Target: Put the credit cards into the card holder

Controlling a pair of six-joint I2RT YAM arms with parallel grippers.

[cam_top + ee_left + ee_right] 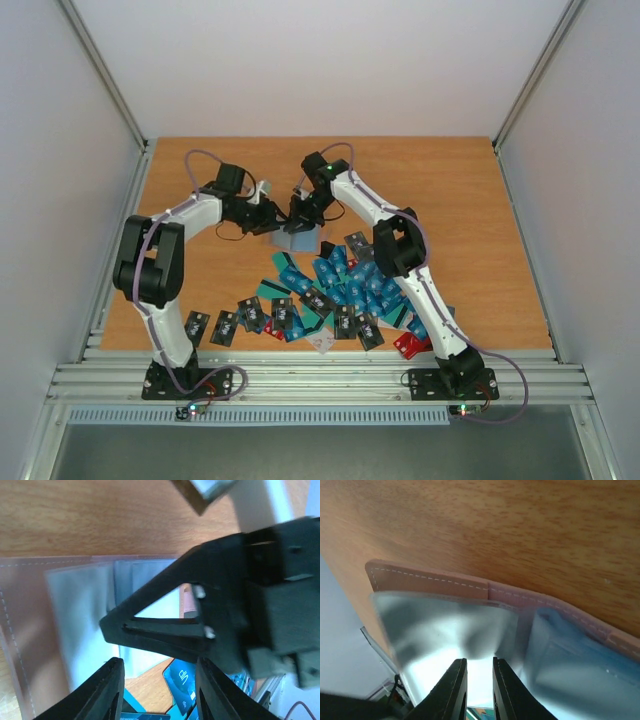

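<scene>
While the card holder (293, 240) lies opened on the tabletop (470, 220) beyond the scattered credit cards (340, 290), my right hand (480, 667) sits nearly closed at its clear pocket, probably to spread it, though I cannot tell whether it grips. My left hand (159, 680) hovers half open and empty.

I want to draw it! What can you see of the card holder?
The card holder is a soft, pinkish-brown sleeve with pale stitching along its edge. It lies open on the wooden table, beyond the credit cards, between both grippers. Inside are shiny see-through plastic pockets; one seems to hold something bluish. The right gripper has its fingers nearly together at a pocket; whether they pinch it is unclear. The left gripper is open near its edge.
</scene>
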